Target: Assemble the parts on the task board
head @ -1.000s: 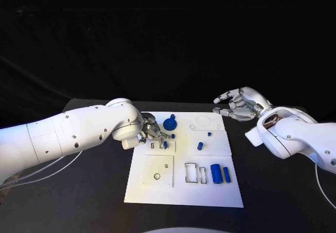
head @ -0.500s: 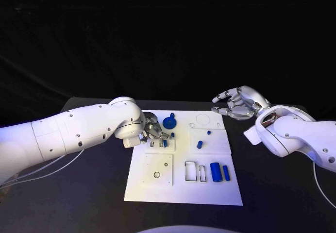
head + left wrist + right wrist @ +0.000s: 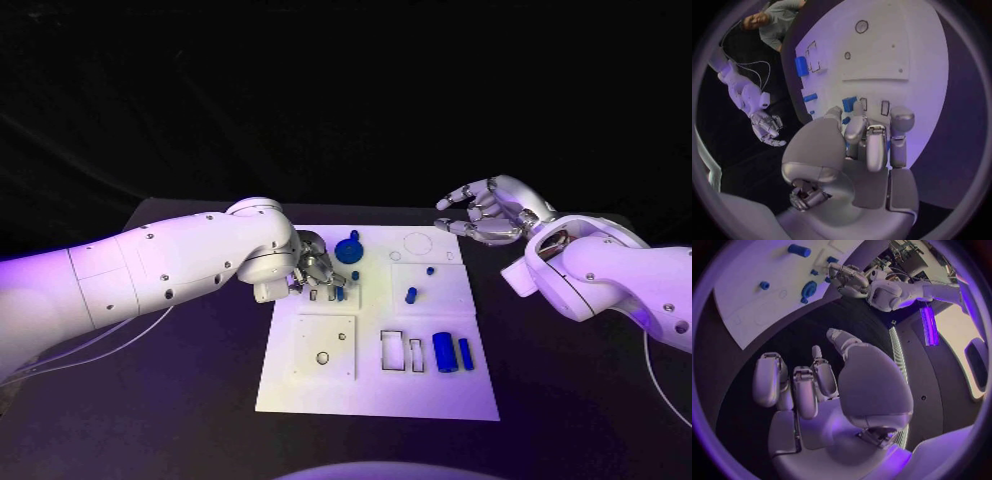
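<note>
The white task board [image 3: 433,395] lies mid-table. My left hand [image 3: 315,272] is above its far left corner, by a row of small slots. Its thumb and a finger hover above a small blue piece [image 3: 339,293] that stands at the slots; the left wrist view has that piece [image 3: 849,103] just beyond the fingertips. A round blue knobbed part [image 3: 349,250] sits just beyond the hand. My right hand [image 3: 488,215] hovers over the board's far right corner, fingers apart and loosely curled, holding nothing [image 3: 811,385].
Two small blue parts [image 3: 411,296] stand in the board's middle right. Two blue cylinders [image 3: 444,352] lie side by side near the right edge, next to empty rectangular slots [image 3: 394,352]. A square plate with an oval hole [image 3: 323,357] is at the near left.
My left hand has edged slightly toward the board's far end while keeping to the slots. The blue piece under its fingers has stayed put. The right hand has barely moved.
</note>
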`<state>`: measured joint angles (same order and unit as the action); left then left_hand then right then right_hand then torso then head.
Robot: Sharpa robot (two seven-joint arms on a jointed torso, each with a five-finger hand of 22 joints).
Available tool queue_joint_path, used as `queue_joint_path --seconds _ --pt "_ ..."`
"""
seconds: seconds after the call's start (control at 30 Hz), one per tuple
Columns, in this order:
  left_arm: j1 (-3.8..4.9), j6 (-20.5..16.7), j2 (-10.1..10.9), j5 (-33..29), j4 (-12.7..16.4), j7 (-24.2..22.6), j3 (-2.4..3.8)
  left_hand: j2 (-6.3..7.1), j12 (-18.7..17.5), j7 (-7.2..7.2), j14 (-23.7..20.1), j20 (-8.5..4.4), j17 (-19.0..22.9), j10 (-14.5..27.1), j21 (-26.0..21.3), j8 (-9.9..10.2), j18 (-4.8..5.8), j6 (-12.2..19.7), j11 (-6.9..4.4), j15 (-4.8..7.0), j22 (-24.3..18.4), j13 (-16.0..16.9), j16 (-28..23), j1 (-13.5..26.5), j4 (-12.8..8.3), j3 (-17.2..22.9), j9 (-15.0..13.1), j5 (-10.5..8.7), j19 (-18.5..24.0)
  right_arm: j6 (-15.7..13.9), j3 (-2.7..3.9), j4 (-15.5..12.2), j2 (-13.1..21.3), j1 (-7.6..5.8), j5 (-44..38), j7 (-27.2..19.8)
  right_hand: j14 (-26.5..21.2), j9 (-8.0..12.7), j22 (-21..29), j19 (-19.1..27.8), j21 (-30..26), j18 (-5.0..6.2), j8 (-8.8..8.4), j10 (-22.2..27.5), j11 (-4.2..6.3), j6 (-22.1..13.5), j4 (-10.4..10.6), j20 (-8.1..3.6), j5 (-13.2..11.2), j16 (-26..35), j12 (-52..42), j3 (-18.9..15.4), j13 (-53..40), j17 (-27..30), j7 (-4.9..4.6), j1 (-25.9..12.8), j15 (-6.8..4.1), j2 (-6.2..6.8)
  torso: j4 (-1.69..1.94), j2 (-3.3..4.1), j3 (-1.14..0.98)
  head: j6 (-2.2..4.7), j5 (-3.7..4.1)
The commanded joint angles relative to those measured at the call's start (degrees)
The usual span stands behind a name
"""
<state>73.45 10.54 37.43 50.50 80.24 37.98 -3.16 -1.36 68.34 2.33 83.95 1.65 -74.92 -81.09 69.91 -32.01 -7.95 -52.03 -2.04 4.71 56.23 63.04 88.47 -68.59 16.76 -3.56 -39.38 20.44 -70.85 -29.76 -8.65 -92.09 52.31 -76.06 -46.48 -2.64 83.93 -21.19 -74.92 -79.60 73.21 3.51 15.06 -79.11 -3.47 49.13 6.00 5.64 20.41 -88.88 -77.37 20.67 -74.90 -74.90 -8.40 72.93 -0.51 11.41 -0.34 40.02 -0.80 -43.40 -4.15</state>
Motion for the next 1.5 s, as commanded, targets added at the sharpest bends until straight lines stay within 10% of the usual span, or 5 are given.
queue_joint_path --seconds 0.03,0.8,0.93,1.07,1.5 --pt "0.06 1.97 -0.21 0.32 0.11 0.18 0.0 0.19 0.38 -0.31 5.42 -0.15 -11.95 0.04 0.35 0.22 1.11 -0.02 -0.17 0.39 0.16 0.09 0.33 -1.25 -0.08 0.35 -0.21 0.38 -0.1 0.87 -0.01 0.01 -0.1 0.06 -0.58 0.13 5.2 -0.08 -1.92 0.38 -0.22 1.11 -0.22 0.4 -0.04 -0.24 0.05 -0.01 -0.01 0.13 0.12 0.15 -0.36 -11.87 0.1 -0.67 0.01 -0.06 0.08 -0.01 0.02 -0.08 0.04" --pt "0.06 2.09 -0.44 -2.93 0.26 -0.54 -0.02 -0.4 0.2 -0.73 5.36 -0.44 -11.93 0.42 0.43 0.32 1.11 0.2 -0.5 0.67 1.32 0.29 0.35 -11.12 -0.33 8.46 -2.01 -1.25 0.42 1.25 -0.06 0.47 -0.49 0.21 -0.55 0.84 5.3 -0.13 -2.09 0.21 -0.02 1.06 -0.19 0.19 -0.02 -0.22 0.23 -0.01 0.08 0.0 -0.09 0.35 -0.56 -12.21 0.11 -0.77 -0.01 -0.2 0.06 0.0 -0.09 -0.27 -0.11" --pt "0.06 1.94 -0.28 -3.88 0.39 -1.03 -0.03 1.97 0.0 -0.77 5.34 -0.49 -11.91 0.51 0.44 -0.58 1.17 0.63 -0.48 0.72 2.04 0.3 0.35 -12.46 -0.16 19.07 -3.58 -10.78 0.52 1.32 -0.08 0.57 -0.57 0.24 -0.55 0.93 5.3 -0.13 -2.09 0.21 -0.02 1.06 -0.19 0.19 -0.02 -0.22 0.23 -0.01 0.08 0.0 -0.09 0.35 -0.56 -12.21 0.11 -0.77 -0.01 -0.2 0.01 -0.05 -0.1 -0.27 -0.12" --pt "0.05 1.19 0.13 -4.98 0.81 -1.72 0.01 10.11 -1.47 -0.83 5.04 -0.36 -10.82 1.07 -0.27 -5.49 1.13 1.6 -0.38 0.91 2.56 -1.13 -0.06 -5.56 -2.09 42.46 -7.99 -13.24 1.24 1.48 -0.11 0.75 -0.7 0.29 -0.55 1.07 5.3 -0.13 -2.09 0.21 -0.02 1.06 -0.19 0.19 -0.02 -0.22 0.23 -0.01 0.08 0.0 -0.09 0.35 -0.56 -12.21 0.11 -0.77 -0.01 -0.2 -0.04 -0.03 -0.04 -0.21 -0.12" --pt "0.03 -3.46 2.16 -6.91 3.02 -2.45 0.31 11.51 -2.44 -0.85 4.91 -0.54 -10.25 1.22 -0.48 -8.32 1.01 1.72 -0.65 0.77 3.44 -2.19 -0.28 -0.36 -8.73 51.95 -9.55 -15.83 1.22 2.04 -0.16 0.99 -0.81 0.48 -0.5 1.41 5.26 -0.15 -1.87 0.37 -0.32 1.14 -0.19 0.32 -0.01 -0.26 0.24 -0.01 0.18 0.05 0.06 0.47 -0.37 -12.08 0.12 -0.74 -0.02 -0.19 0.17 0.01 0.0 0.05 -0.09"
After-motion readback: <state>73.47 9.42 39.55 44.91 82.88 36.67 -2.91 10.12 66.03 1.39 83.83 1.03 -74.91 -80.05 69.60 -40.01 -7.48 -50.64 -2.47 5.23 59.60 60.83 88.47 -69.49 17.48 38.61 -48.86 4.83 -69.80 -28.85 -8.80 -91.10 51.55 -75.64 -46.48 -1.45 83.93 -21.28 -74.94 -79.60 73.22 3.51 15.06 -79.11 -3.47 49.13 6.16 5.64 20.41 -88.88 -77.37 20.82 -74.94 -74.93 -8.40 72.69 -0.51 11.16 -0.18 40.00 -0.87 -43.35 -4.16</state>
